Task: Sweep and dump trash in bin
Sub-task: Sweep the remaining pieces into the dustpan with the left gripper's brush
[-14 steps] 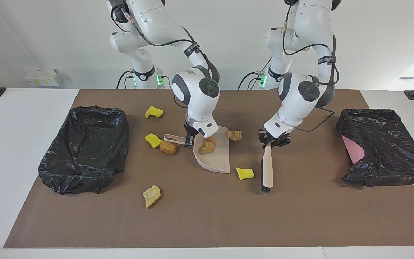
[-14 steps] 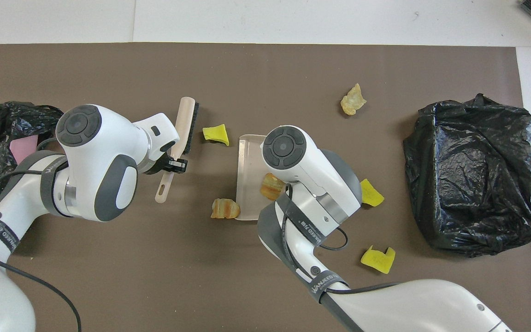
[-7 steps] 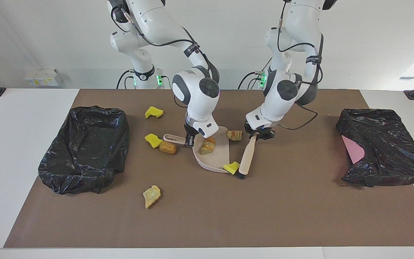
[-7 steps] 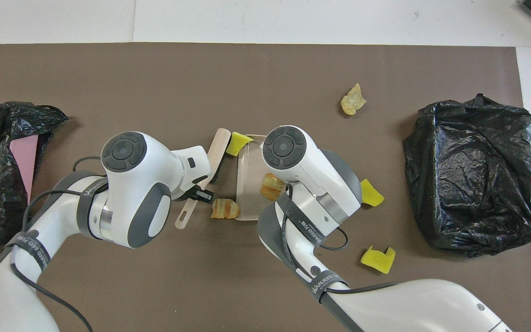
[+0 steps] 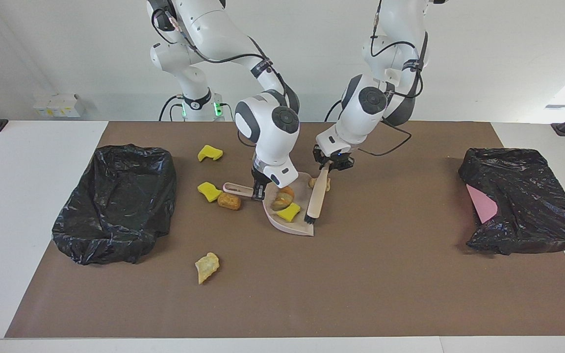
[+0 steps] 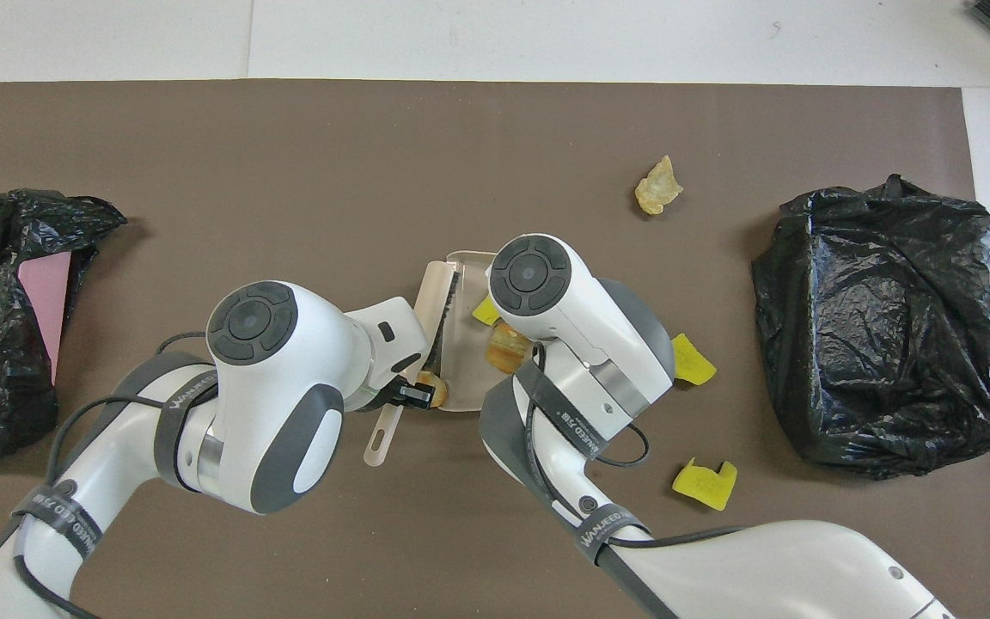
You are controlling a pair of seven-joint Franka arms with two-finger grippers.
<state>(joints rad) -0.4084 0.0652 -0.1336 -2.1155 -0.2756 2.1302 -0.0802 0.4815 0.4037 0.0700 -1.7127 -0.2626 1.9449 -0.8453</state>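
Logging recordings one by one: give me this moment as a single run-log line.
left claw: shut on brush, bristles at dustpan mouth | right claw: shut on dustpan handle | in pan: yellow chunk, bread lump

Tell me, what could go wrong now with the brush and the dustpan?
1. The brush lies along the dustpan's open edge, with a bread lump just outside by its handle. The next stroke might push that lump away instead of in.
2. The pan holds a yellow chunk and a bread lump near the lip. Tilted while lifting, they may slide out.
3. Four pieces lie scattered toward the bin; the pan could knock one beside its handle.
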